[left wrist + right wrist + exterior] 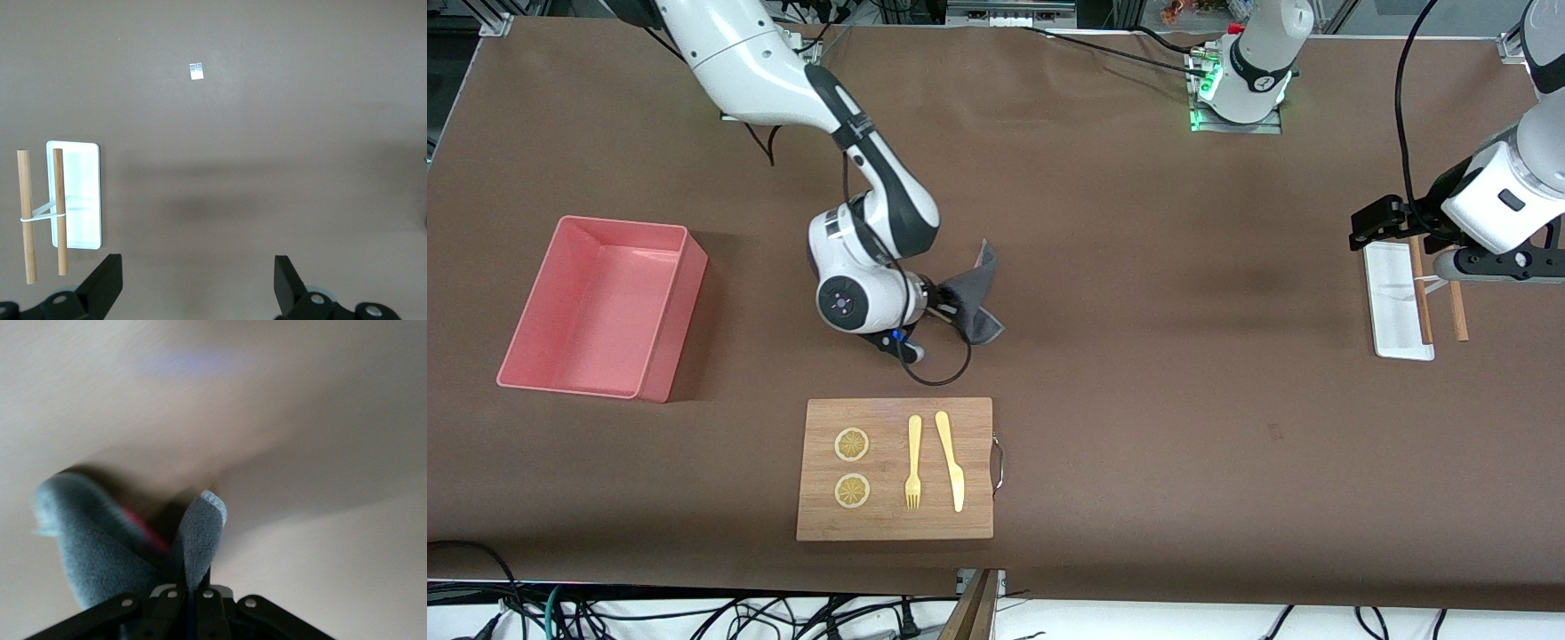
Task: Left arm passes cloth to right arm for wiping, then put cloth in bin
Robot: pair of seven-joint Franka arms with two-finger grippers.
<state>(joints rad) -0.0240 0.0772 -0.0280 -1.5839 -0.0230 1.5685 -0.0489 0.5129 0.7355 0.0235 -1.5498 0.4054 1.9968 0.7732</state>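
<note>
The dark grey cloth [975, 298] with a pink trim hangs bunched from my right gripper [943, 307], which is shut on it over the table's middle, farther from the front camera than the wooden board. In the right wrist view the cloth [100, 547] fills the space by the jaws, which are closed on a fold of it. The pink bin [600, 307] stands at the right arm's end of the table. My left gripper [1383, 227] is open and empty, waiting above the white tray; its fingers [107, 283] show wide apart in the left wrist view.
A wooden board [895, 468] with two lemon slices, a yellow fork and a yellow knife lies near the front edge. A small white tray [1396, 298] and two wooden sticks [1458, 311] lie at the left arm's end; they also show in the left wrist view [75, 193].
</note>
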